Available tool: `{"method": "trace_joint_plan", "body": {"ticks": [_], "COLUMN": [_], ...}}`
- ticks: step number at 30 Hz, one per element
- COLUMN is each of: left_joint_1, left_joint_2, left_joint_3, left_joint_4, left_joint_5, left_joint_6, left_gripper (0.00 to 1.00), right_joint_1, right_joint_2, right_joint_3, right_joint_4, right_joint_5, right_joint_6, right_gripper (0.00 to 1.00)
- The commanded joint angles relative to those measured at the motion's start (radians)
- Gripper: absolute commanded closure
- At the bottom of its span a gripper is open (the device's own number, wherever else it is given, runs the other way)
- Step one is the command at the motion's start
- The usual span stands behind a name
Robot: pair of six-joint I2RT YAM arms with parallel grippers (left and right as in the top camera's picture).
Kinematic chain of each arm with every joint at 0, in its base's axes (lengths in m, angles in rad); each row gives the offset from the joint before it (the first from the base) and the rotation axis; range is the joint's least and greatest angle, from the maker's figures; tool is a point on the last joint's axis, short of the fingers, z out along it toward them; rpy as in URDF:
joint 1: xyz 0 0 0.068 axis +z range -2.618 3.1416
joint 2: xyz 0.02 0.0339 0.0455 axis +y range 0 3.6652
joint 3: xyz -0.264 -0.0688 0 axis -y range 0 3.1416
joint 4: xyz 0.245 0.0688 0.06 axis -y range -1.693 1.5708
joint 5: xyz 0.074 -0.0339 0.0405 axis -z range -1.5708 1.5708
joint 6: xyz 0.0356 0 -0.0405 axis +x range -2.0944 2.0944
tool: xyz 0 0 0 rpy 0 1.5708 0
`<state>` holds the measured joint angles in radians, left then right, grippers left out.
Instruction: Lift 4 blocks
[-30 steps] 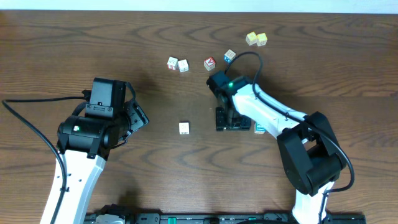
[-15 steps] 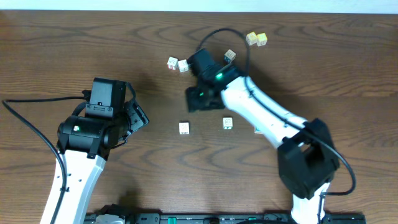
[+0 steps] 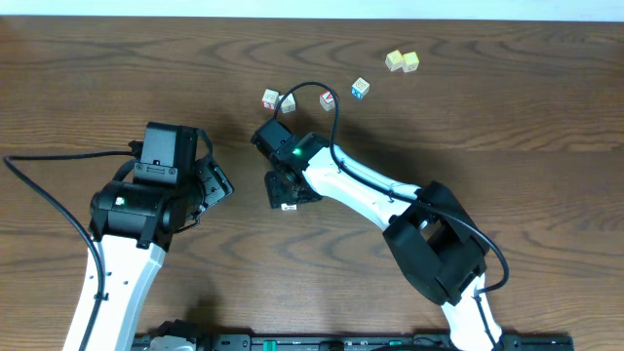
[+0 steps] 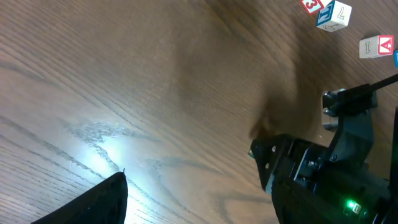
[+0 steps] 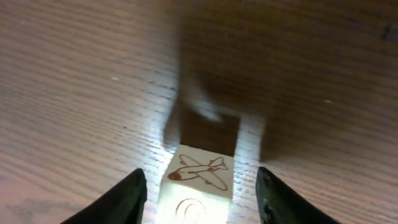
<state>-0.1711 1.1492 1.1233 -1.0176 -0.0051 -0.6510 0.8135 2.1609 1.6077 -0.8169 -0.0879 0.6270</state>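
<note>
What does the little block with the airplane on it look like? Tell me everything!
The airplane block is a small cream cube, wooden by its look. The face in view shows a reddish-brown airplane outline with a curved mark below. It sits flat on the brown wooden table, a dark shadow behind it. The open right hand straddles it, one finger on each side with a gap, so only the table touches it.

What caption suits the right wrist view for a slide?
Right claw, open, with a cream airplane-marked block between its fingers.
</note>
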Motion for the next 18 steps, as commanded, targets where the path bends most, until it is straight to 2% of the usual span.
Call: {"method": "trace_joint_plan", "body": {"ticks": [1,11,18], "left_joint_1": [0.005,0.005,0.005], "left_joint_2": [-0.005,-0.005,-0.005], "left_joint_3": [0.015,0.015,0.015], "left_joint_4": [-0.003,-0.003,-0.003], "left_joint_5": [-0.003,-0.003,-0.003], "left_joint_6": [-0.001,-0.001,-0.001], "left_gripper": [0.25,0.25,0.25], "right_joint_1": [0.014,0.011,-0.019], "right_joint_2": [0.002,0.002,0.002], "right_joint_3": [-0.001,-0.002,-0.002], "right_joint_4": [-0.007,-0.054,-0.1], "right_joint_5": [0.064,0.132,0.161], "right_joint_6": [0.029,0.069,0.076], "right_gripper": [0.55,0.69,0.75]}}
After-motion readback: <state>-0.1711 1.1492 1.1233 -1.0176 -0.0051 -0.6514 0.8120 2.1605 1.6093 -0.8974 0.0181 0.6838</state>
